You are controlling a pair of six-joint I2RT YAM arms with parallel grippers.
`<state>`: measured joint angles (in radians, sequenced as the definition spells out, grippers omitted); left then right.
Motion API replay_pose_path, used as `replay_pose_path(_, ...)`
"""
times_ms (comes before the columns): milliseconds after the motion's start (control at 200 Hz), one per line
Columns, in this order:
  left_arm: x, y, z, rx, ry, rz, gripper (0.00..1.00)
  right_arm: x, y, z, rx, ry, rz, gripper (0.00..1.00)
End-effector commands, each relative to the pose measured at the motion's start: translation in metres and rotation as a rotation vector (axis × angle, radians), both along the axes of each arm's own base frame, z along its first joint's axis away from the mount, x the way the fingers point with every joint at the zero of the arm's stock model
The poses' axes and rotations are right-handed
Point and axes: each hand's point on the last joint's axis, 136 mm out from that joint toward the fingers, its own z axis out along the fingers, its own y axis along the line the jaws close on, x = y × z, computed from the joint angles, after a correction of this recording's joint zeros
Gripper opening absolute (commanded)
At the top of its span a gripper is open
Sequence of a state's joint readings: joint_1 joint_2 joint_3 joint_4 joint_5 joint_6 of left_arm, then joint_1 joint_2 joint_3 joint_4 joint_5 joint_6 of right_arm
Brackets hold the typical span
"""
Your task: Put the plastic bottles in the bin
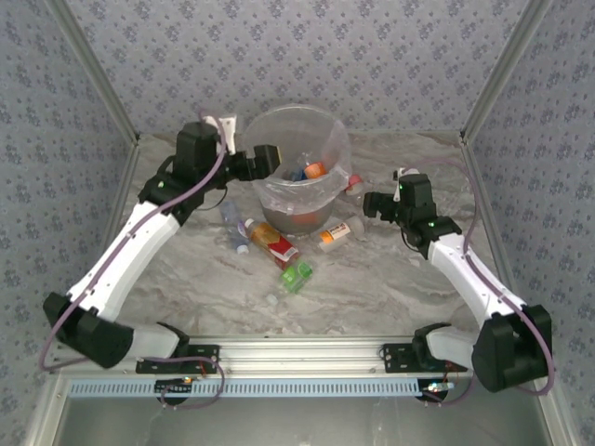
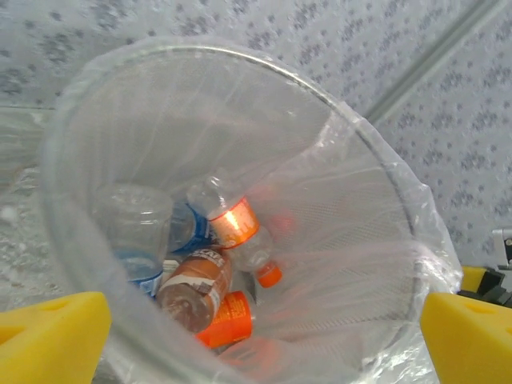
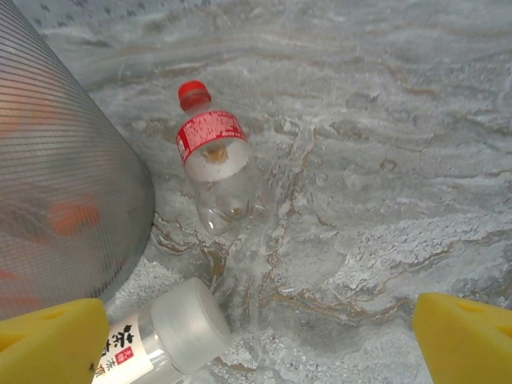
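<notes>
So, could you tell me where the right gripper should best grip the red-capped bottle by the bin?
Take the bottle across its red label, coming from straight above: it lies flat on the table, and there looks to be a gap between it and the bin.

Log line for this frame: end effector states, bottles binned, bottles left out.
left end effector: open, over bin | right end effector: open, near red-labelled bottle | binned bottles: several | loose bottles: several on table
</notes>
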<state>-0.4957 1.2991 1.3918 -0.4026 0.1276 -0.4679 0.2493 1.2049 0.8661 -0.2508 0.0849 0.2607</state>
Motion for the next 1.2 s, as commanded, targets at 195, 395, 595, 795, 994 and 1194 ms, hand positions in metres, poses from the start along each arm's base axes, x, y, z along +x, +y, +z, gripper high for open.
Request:
replay_pose_path(195,-0.019,0.102,0.0,-0.031,-0.109,0.446,1.0,0.024,0.006,-0.028,0.003,0.145,0.109,1.0)
replay_pose_path(395,-0.029,0.144,-0.027,-0.043,-0.075,0.597,0.99,0.052,0.013,-0.05,0.021,0.215,0.154,1.0)
replay_pose_path(595,-0.039,0.161,-0.043,-0.023,-0.085,0.659,1.0,0.084,0.021,-0.077,0.019,0.331,0.158,0.99)
replay_pose_path(795,-0.044,0.166,-0.052,0.029,-0.052,0.666,0.99,0.106,0.032,-0.097,-0.019,0.374,0.199,0.99)
replay_pose_path(994,-0.042,0.167,-0.058,0.018,-0.032,0.677,1.0,0.122,0.04,-0.121,-0.073,0.411,0.191,0.98)
replay_pose_path(1194,-0.041,0.168,-0.063,0.01,-0.021,0.682,0.99,0.135,0.055,-0.136,-0.092,0.439,0.234,0.98)
